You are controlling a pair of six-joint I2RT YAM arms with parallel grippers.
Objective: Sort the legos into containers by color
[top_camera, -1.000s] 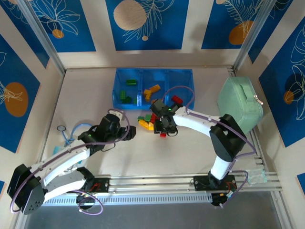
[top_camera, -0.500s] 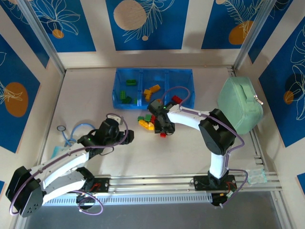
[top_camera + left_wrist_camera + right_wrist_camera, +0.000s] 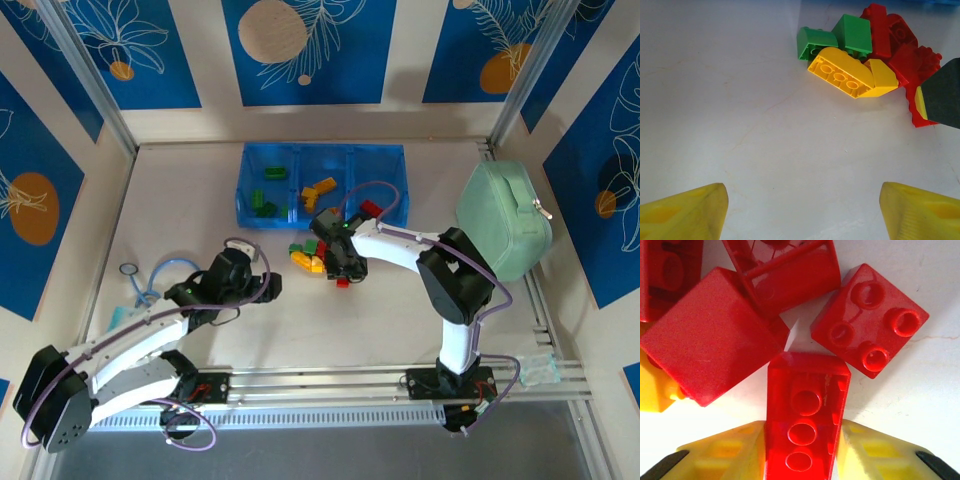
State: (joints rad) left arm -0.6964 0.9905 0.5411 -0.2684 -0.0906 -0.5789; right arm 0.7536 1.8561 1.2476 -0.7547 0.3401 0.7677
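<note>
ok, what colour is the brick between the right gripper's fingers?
Red. The brick shows best in the right wrist view.

Top external looks down from behind over the whole table (image 3: 400,320); left wrist faces the loose lego pile (image 3: 860,65) from nearby, right wrist hangs close above it.

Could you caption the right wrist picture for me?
Right gripper pinching a long red brick beside other red bricks.
</note>
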